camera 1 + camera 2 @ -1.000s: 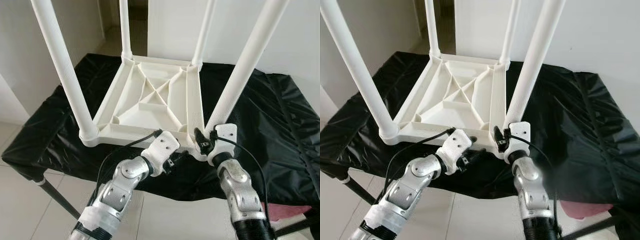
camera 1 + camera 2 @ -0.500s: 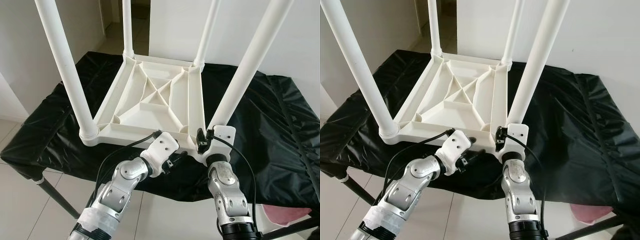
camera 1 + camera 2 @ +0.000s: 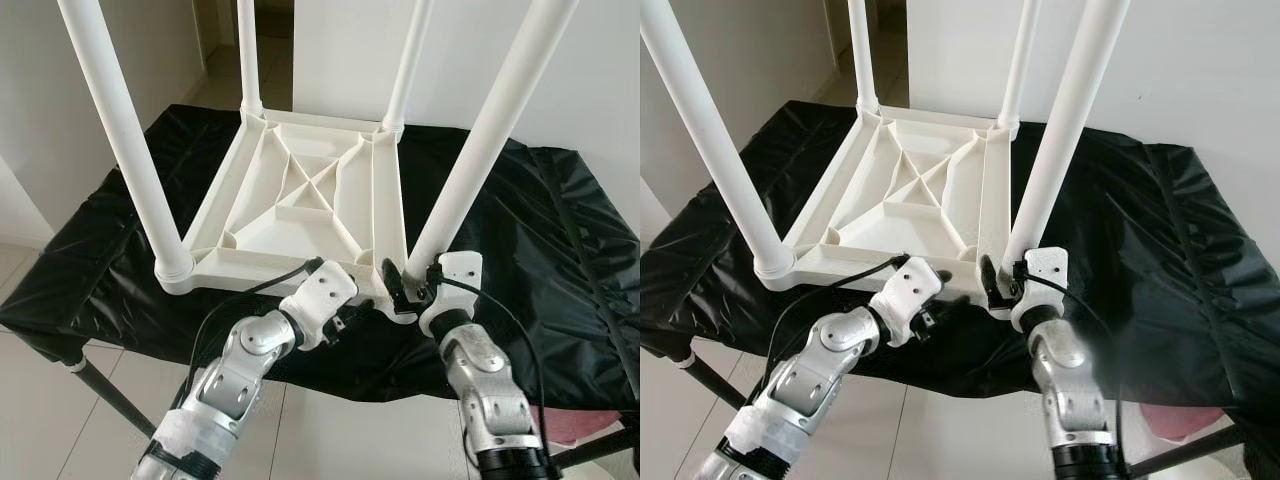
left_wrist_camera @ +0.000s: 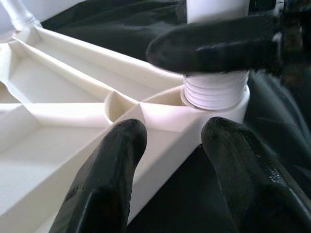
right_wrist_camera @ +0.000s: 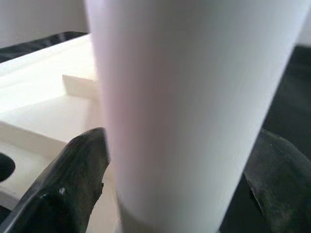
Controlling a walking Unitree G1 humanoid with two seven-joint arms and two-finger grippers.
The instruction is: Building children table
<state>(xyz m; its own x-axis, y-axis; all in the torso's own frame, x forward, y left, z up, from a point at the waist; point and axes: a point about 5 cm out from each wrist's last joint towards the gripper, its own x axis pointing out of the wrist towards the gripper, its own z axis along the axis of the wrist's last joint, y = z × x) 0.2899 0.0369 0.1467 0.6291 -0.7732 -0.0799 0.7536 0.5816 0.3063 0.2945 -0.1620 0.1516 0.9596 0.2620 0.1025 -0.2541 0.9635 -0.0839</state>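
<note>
White plastic children's table (image 3: 305, 200) lies upside down on a black cloth (image 3: 540, 230) over a stand, its four legs pointing up. I see my right gripper (image 3: 400, 290) at the base of the near right leg (image 3: 470, 160), one black finger on either side of it, open around the leg just above the threaded socket. My left gripper (image 4: 170, 160) has its fingers spread apart, straddling the table's near edge beside that same corner.
</note>
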